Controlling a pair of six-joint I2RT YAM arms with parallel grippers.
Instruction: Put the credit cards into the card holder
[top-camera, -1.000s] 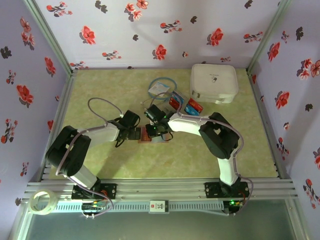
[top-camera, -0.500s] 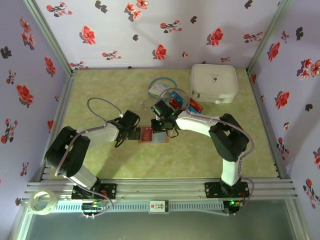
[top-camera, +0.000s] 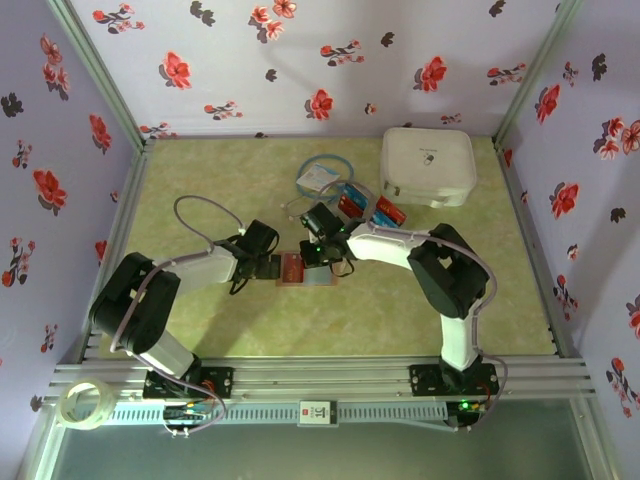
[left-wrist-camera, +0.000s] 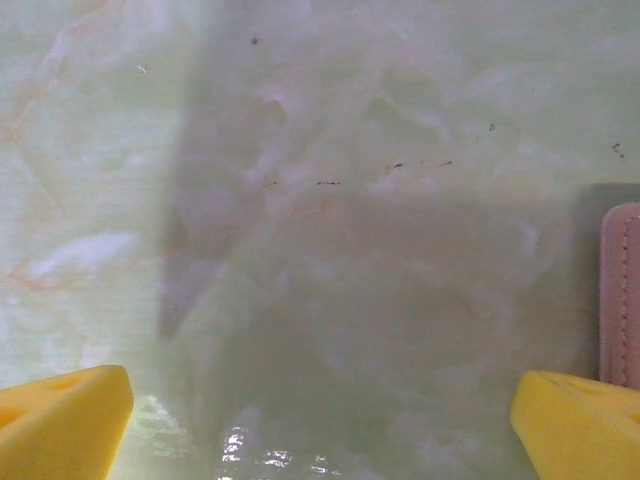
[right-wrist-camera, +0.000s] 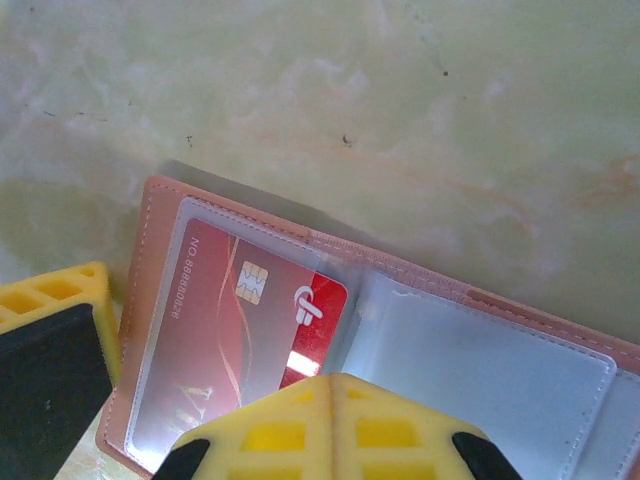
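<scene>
A: Biggest first?
B: Counter (top-camera: 220, 180): flat, pale green, marbled, a bit glossy. Upper right of the top view sits a white square case (top-camera: 427, 165), smooth shell, rounded corners.
A: Hands?
B: Left hand (top-camera: 268, 266), centre-left in the top view. Its yellow plastic fingers (left-wrist-camera: 60, 415) sit in the bottom corners of its wrist view, spread as wide as they go. Nothing btwn them but bare counter. The right-side finger is just beside the holder's stitched edge.
A: Other one?
B: Right hand (right-wrist-camera: 330, 390) is squeezed fully closed, yellow grid-patterned tips meeting at bottom centre of its wrist view, over the holder. Nothing seen gripped. Touching the holder or not, can't tell.
A: Holder?
B: Card holder (top-camera: 303, 268) lies open and flat near frame centre, btwn the two hands. Pinkish-tan, leather-like, stitched rim, rounded corners, clear plastic sleeves inside.
A: Cards?
B: One red card (right-wrist-camera: 250, 320) w/ a gold chip sits in the left sleeve. Other credit cards (top-camera: 388, 212), thin red & blue rectangles, lie loose up-right of the holder, near the case's lower-left corner.
</scene>
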